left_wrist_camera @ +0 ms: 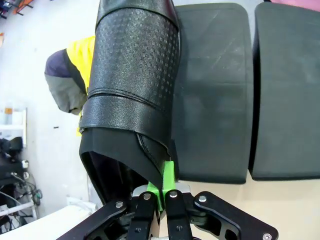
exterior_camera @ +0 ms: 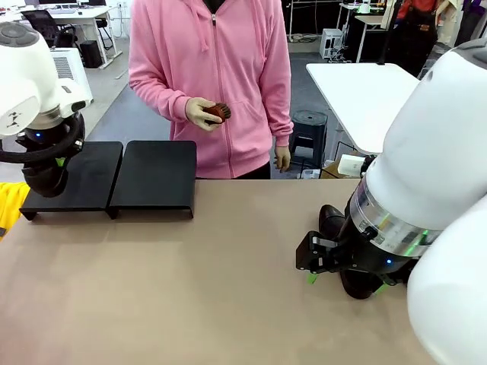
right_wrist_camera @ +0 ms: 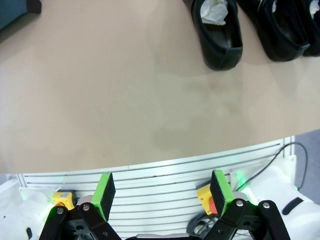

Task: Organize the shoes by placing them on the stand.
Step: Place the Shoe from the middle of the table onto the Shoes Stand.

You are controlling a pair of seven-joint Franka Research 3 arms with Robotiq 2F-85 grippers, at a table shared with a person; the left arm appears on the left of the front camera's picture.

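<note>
Grip on the load is slim: the left gripper (left_wrist_camera: 165, 176) is clamped on the thin back rim of one shoe (left_wrist_camera: 134, 75), which hangs away from the green pads with its toe farthest off; it hovers at the outer edge of the stand (exterior_camera: 156, 176), overlapping the side of the left platform (left_wrist_camera: 215, 90) with part of its width out past that edge. Both platforms are bare, so I judge the task barely begun.

Right gripper (right_wrist_camera: 162, 187) stands with its jaws wide and nothing between them, above the bare table (right_wrist_camera: 125, 90) near its own edge; three more shoes (right_wrist_camera: 217, 35) lie on the table just beyond it, close together. At the far side, a person holds a small brush (exterior_camera: 218, 112) in one hand (exterior_camera: 199, 112), well apart from both arms.

Likely trouble from here:
- the shoe let go where it now hangs could land half off the platform and tip over the side; it needs shifting inward first;
- a pinch on soft leather may slip or let the shoe swing, so it lands crooked;
- setting it down mid-platform would steal room from its partner.
</note>
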